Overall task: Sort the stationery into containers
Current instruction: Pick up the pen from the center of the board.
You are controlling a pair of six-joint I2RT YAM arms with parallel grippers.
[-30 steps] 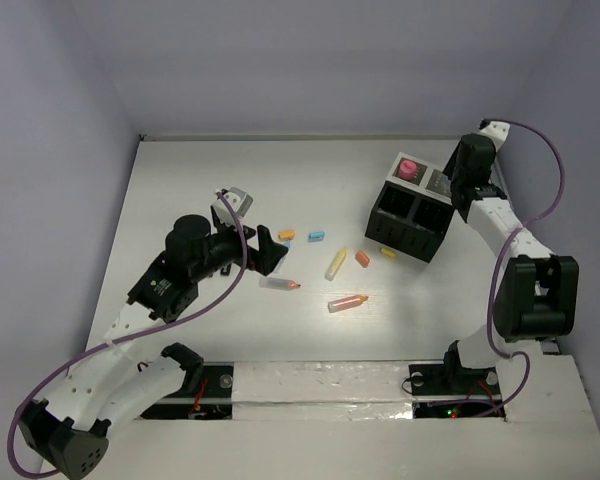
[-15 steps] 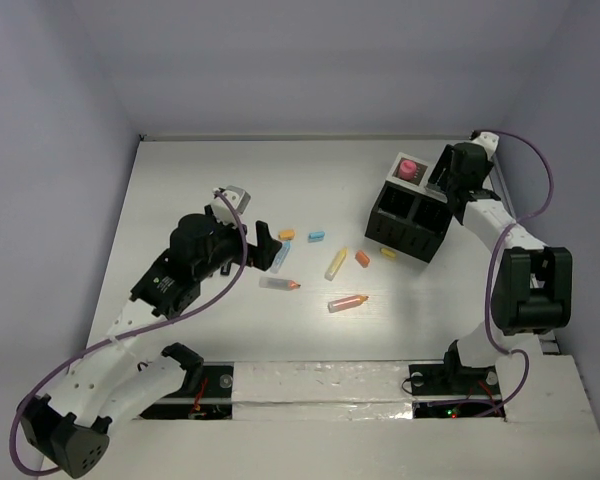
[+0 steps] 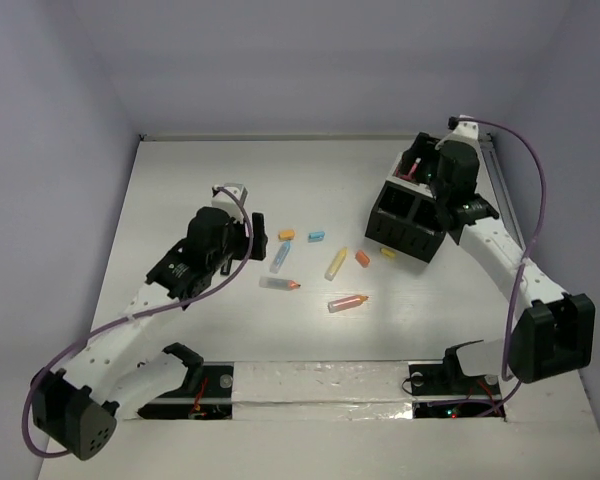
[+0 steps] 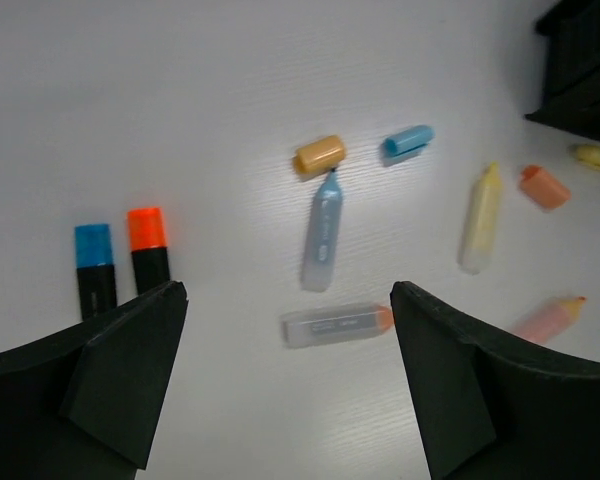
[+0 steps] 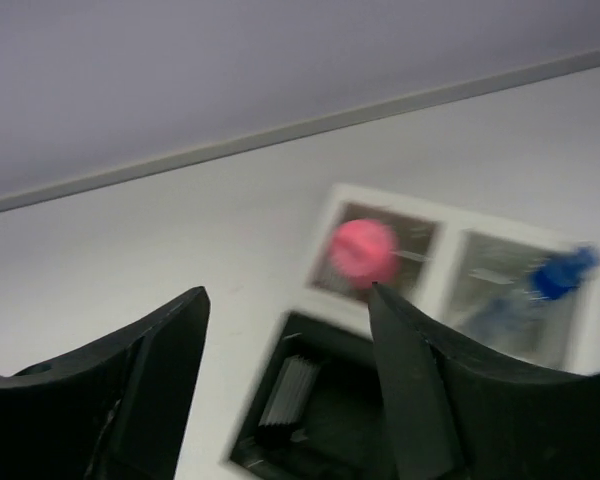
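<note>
The right pincer (image 5: 285,295) has swung left, now apparently above the black box (image 3: 405,230).

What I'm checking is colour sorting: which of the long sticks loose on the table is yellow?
The yellow stick nearest the black box; the light-blue stick, clear orange-tipped stick and pinkish stick differ.

I see a pale-blue pen (image 4: 322,243), yellow stick (image 4: 479,219), orange cap (image 4: 319,156), clear orange-tipped marker (image 4: 337,324), black box (image 3: 401,240), pink round piece (image 5: 363,251), white worktop (image 4: 180,100).
</note>
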